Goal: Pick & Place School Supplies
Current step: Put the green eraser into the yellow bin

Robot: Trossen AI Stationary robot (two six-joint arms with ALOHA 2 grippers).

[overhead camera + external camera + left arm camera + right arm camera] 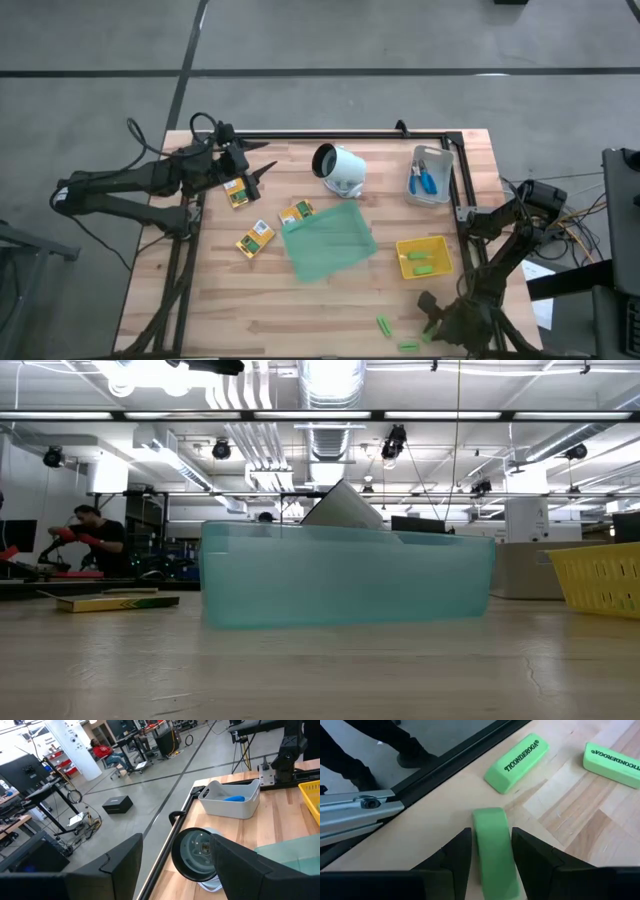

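Green eraser [492, 845] between right gripper [492, 851] fingers

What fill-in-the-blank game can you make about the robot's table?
1. The right claw is down at a ____ eraser.
2. The grey bin holds blue ____.
3. Inside the yellow tray lie ____ erasers.
4. Near the open left claw lie ____ printed packets.
Missing words: green, scissors, two, three.
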